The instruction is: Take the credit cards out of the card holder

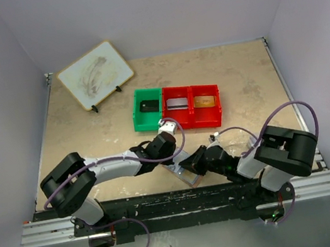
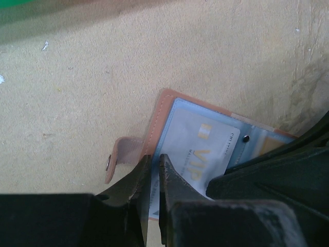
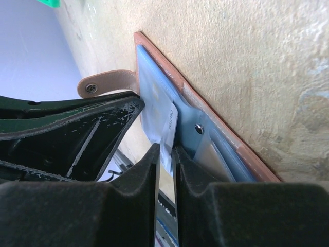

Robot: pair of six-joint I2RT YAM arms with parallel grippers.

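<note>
On table (image 2: pixel 103 77), card holder (image 2: pixel 157 121) open; left fingers (image 2: pixel 172 180) pinch its edge, right fingers (image 3: pixel 144 175) clamp pale "VIP" card (image 2: pixel 200 149).

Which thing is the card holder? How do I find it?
On the tan table, at its near edge, between the left gripper and right gripper, the card holder lies open. Unlike the green bin and red bins behind it, it is pinkish leather with pale blue pockets and a snap tab.
</note>
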